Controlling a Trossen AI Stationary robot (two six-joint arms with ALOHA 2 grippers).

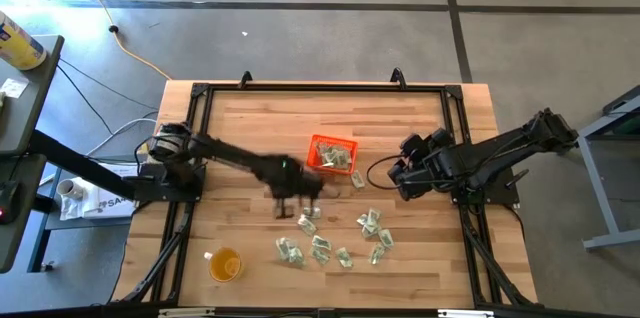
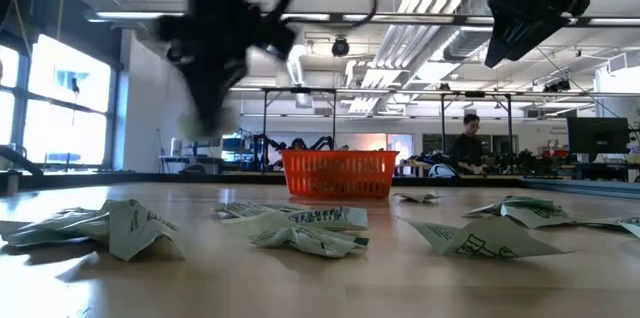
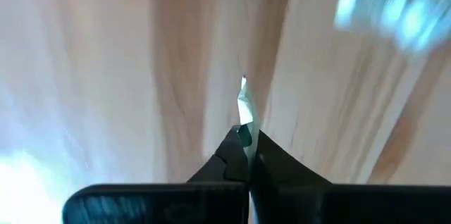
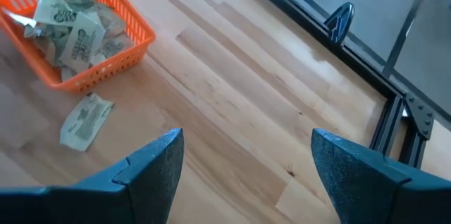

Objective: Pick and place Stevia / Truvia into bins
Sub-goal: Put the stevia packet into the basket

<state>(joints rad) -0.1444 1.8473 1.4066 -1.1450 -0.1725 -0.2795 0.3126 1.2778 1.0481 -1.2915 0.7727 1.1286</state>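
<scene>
On the wooden table (image 1: 250, 118), the left gripper (image 3: 246, 155) at frame centre pinches one sachet (image 3: 244, 108), apparently mid-carry toward the orange bin (image 1: 331, 153); the right gripper (image 4: 246, 164) waits right, fingers wide.

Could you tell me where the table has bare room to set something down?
The far strip behind the orange bin is bare wood, as is the near left corner around the yellow cup. The near middle is crowded with loose sachets. The left end effector, shut on a sachet, hangs beside the bin; the right end effector waits open.
</scene>
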